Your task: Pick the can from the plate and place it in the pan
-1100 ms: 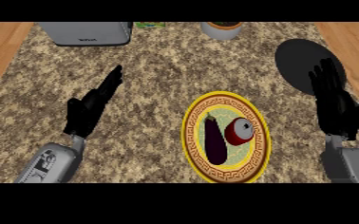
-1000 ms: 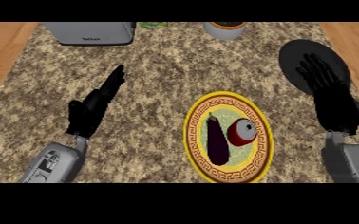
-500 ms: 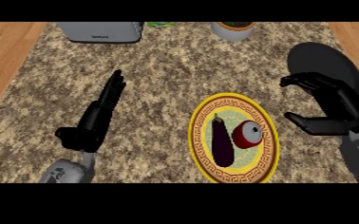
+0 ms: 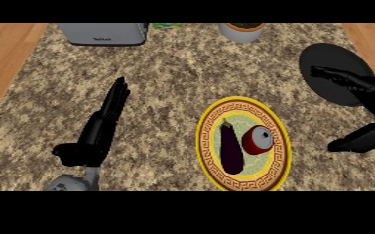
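The can (image 4: pixel 258 139) stood upright on the plate (image 4: pixel 278 129) beside the eggplant (image 4: pixel 231 148) — my right hand (image 4: pixel 350 82) spread wide, needing to wrap only the can.

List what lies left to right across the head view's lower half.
Left hand → eggplant → can, both on the plate → right hand at the right edge.

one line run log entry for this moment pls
phase: reach | can: on plate beside eggplant | right hand: open, over pan | left hand: open, resting
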Tool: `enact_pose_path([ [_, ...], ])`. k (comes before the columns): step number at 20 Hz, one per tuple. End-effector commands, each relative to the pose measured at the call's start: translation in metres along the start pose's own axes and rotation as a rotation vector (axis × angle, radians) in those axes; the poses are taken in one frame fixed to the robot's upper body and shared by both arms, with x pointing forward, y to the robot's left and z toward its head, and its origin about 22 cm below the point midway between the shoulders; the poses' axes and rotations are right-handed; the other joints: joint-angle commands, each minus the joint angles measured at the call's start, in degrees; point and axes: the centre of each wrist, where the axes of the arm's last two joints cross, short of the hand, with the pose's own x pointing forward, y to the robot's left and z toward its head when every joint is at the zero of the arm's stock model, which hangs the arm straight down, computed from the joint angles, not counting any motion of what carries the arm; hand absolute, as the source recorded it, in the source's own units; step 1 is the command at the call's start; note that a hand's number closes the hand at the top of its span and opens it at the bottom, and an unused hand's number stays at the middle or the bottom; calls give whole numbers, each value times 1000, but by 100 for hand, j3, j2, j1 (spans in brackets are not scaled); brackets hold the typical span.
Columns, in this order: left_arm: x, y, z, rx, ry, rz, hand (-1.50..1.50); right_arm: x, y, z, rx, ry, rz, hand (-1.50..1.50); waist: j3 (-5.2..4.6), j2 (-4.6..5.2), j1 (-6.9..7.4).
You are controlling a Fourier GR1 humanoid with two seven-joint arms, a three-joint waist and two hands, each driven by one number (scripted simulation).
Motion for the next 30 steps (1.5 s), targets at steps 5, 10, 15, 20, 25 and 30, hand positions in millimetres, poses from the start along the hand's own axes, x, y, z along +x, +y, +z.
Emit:
enact_pose_path([
  [5, -4, 5, 1, -11, 1, -5, 0, 34, 17, -48, 274, 91, 216, -150, -11, -14, -41],
  [10, 2, -1, 0, 5, -13, -13, 0, 35, 47, -68, 441, 171, 413, -150, -8, -4, 1],
  [15, 2, 17, -1, 14, -14, -20, 0, 26, 88, -79, 593, 240, 534, -150, -6, 2, 2],
  [20, -9, -8, 17, 1, -7, -7, 0, 16, 106, -85, 613, 302, 626, -150, -5, -6, -24],
  [25, -2, 2, 8, 11, 0, 6, 0, 24, 118, -65, 616, 291, 601, -150, -5, -13, -72],
  [30, -6, -10, 10, 13, -3, 9, 0, 4, 109, -83, 620, 329, 581, -150, -4, -7, -44],
])
